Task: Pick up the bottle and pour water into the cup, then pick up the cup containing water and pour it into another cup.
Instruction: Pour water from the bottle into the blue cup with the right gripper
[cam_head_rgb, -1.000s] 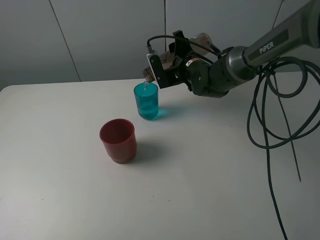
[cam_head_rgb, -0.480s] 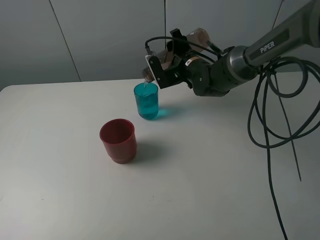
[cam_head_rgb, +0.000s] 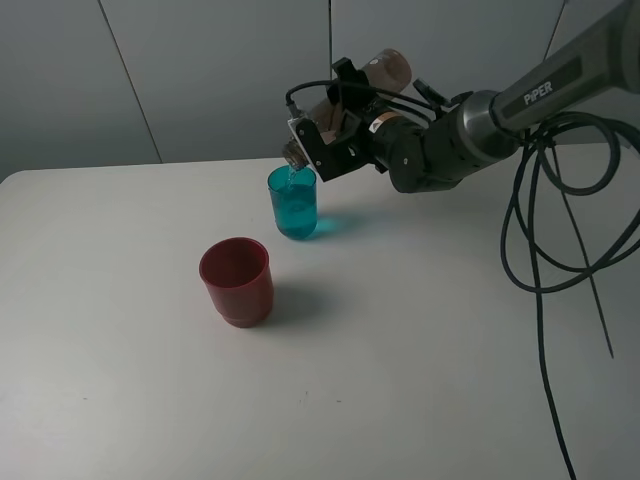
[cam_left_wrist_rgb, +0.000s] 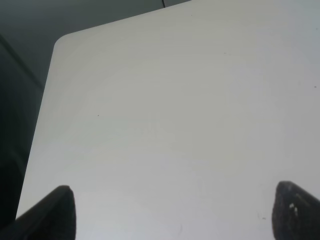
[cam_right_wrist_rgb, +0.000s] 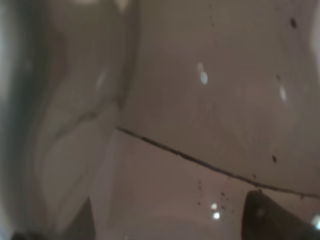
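The right fingers (cam_head_rgb: 343, 109) are clamped around the bottle (cam_head_rgb: 386, 70), in the upper middle of the high view. The bottle is tipped well past level, its base raised toward the upper right and its neck slanting down to the left, so that the mouth sits just above the rim of the teal cup (cam_head_rgb: 293, 205). That tilt and placement suit pouring. The cup already looks well filled with blue-tinted water, and a thin stream can be made out. In the right wrist view the bottle's smoky wall (cam_right_wrist_rgb: 200, 100) fills nearly the whole picture, which fits a close grip on its body.

The teal cup stands upright on the white tabletop (cam_head_rgb: 420, 350), a little above centre. The red cup (cam_head_rgb: 236, 280) stands upright below and to the left of it, near but apart, likely placed there so the second pour needs only a short carry.

The left fingers (cam_left_wrist_rgb: 56, 212) are spread wide with nothing between them, over bare tabletop, clear of the pouring. By my judgement the first pour is near its end.
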